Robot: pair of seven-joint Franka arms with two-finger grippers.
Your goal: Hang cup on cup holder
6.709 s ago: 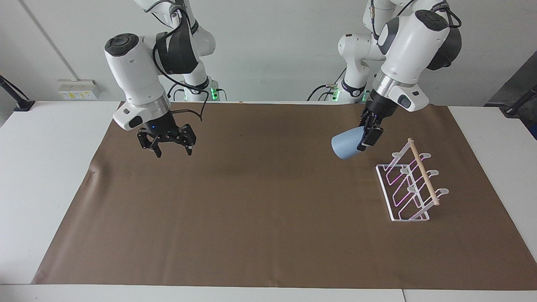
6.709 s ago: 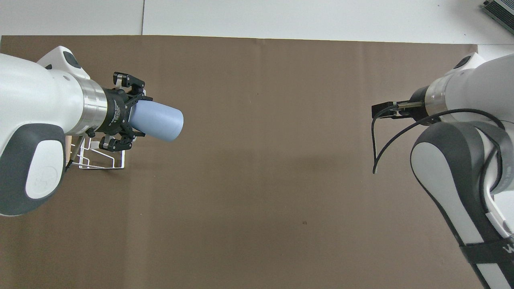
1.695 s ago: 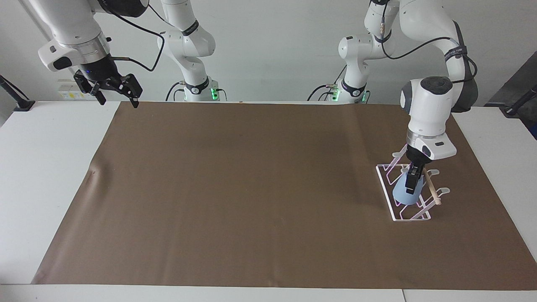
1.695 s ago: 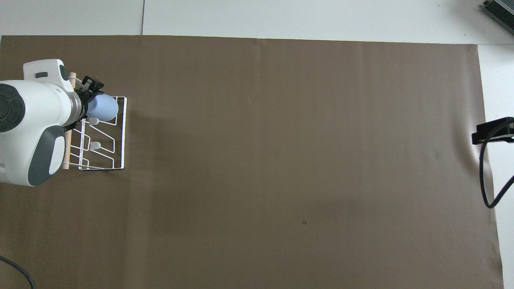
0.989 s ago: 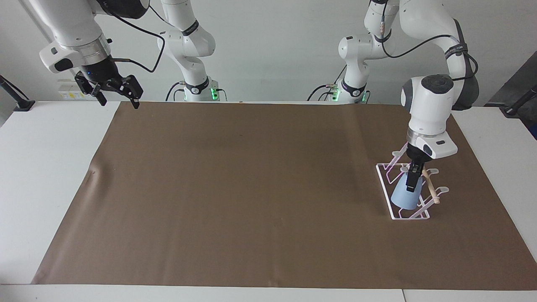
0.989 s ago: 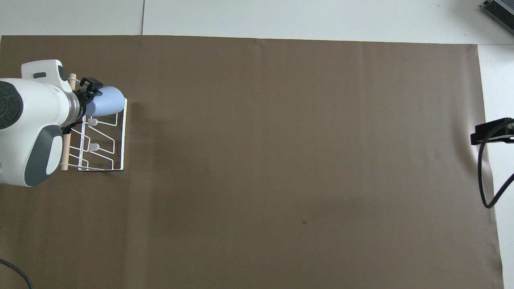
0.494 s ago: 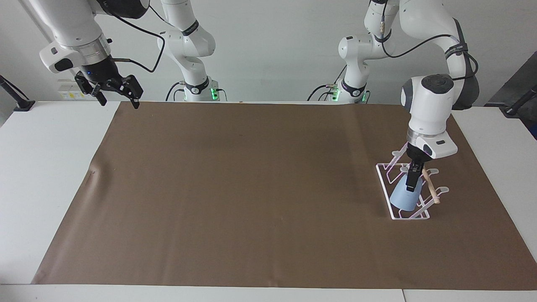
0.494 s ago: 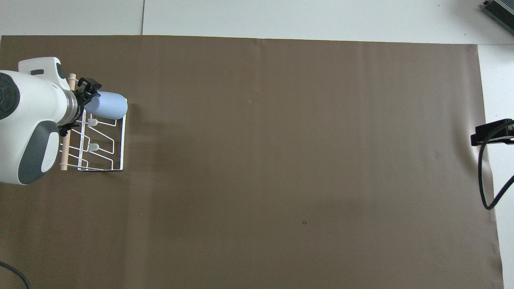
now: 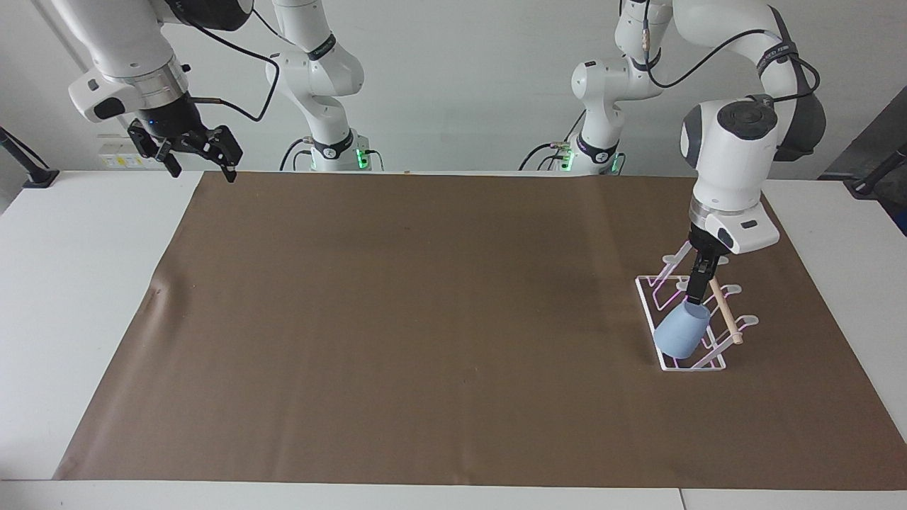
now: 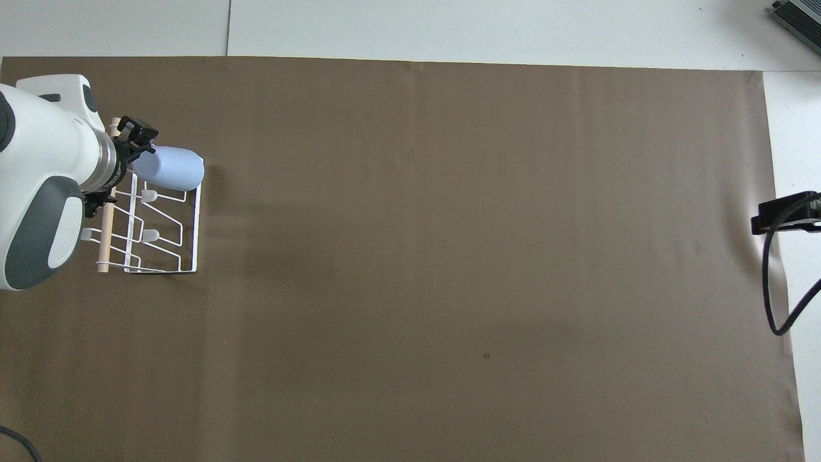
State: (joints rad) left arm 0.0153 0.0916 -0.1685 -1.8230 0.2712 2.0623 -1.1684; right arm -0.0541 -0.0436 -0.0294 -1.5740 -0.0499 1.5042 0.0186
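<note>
The light-blue cup (image 9: 680, 334) lies tilted, mouth down, over a prong of the white wire cup holder (image 9: 650, 322) at the left arm's end of the table; it also shows in the overhead view (image 10: 172, 169), on the holder (image 10: 195, 224). My left gripper (image 9: 694, 296) is open just above the cup's raised base, off the cup, beside the holder's wooden dowel (image 9: 723, 304). In the overhead view the left gripper (image 10: 131, 160) sits at the cup's end. My right gripper (image 9: 200, 172) is open and empty, held high over the mat's side edge.
A brown mat (image 9: 425, 319) covers most of the white table (image 9: 71, 283). The holder's other prongs (image 10: 149, 235) carry nothing. A black cable and mount (image 10: 786, 215) of the right arm hang over the mat's edge.
The left gripper has come down to the holder and let the cup go. The cup has settled lower on the holder's prong. The right arm has moved up and to the side.
</note>
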